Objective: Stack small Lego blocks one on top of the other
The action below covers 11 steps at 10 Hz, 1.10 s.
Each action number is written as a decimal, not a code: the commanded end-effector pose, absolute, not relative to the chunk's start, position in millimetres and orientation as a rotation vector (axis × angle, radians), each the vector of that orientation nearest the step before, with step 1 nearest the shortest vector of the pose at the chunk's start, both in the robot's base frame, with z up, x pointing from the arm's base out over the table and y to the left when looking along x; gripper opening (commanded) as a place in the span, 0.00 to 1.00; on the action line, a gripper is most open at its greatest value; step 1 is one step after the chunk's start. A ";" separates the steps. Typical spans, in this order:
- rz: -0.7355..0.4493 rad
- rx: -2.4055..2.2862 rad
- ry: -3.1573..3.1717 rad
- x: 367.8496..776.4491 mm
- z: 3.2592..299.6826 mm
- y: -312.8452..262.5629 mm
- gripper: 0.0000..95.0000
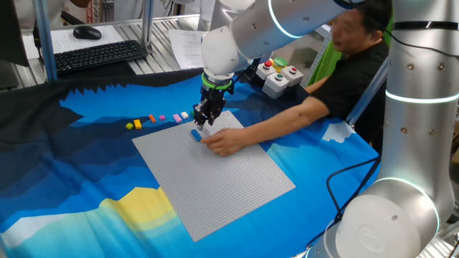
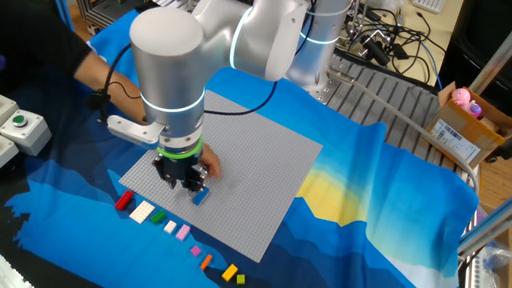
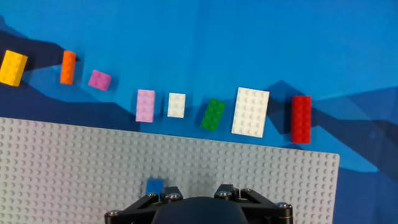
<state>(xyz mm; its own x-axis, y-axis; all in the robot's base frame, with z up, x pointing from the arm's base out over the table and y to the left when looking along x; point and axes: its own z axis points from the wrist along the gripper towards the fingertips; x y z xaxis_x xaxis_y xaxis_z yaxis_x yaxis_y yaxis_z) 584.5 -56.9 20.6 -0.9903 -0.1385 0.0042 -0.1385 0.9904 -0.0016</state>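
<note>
Row of small Lego blocks lies on the blue cloth (image 3: 205, 37) just off one baseplate (image 3: 74, 162) edge, none stacked. In the hand view, left to right: yellow block (image 3: 13, 68), orange block (image 3: 68, 67), small pink block (image 3: 99, 79), longer pale pink block (image 3: 145, 105), small white block (image 3: 176, 105), green block (image 3: 213, 114) lying tilted, big white block (image 3: 251, 111), red block (image 3: 301, 119). All studs-up, flat on the cloth, apart from each other. A blue block (image 2: 200, 194) sits on the grey studded baseplate near that edge, just below the gripper (image 2: 182, 182); it shows as a small blue square in the hand view, part hidden by the gripper body. Gripper hangs low over the baseplate right above or beside the blue block; the jaws stand partly open and do not have the block. A person's hand (image 1: 224, 142) rests on the baseplate right beside the gripper and blue block. Grey button boxes (image 1: 278, 76) stand past the far baseplate corner.
</note>
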 end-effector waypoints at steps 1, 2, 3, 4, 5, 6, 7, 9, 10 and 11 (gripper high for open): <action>-0.020 0.145 -3.124 579.7 25.3 -48.6 0.40; -0.019 0.122 -3.123 575.8 24.8 -44.5 0.40; -0.021 0.092 -3.125 573.2 23.1 -40.4 0.40; -0.033 0.048 -3.127 570.7 21.8 -34.5 0.40; -0.037 0.025 -3.127 568.7 19.9 -30.6 0.40; -0.038 0.015 -3.128 567.6 18.2 -28.3 0.40; -0.037 -0.018 -3.136 564.7 15.4 -22.1 0.40; -0.038 -0.012 -3.137 564.6 15.6 -21.9 0.40; -0.036 -0.008 -3.139 564.7 15.5 -22.0 0.40; -0.032 -0.002 -3.140 564.9 15.3 -22.3 0.40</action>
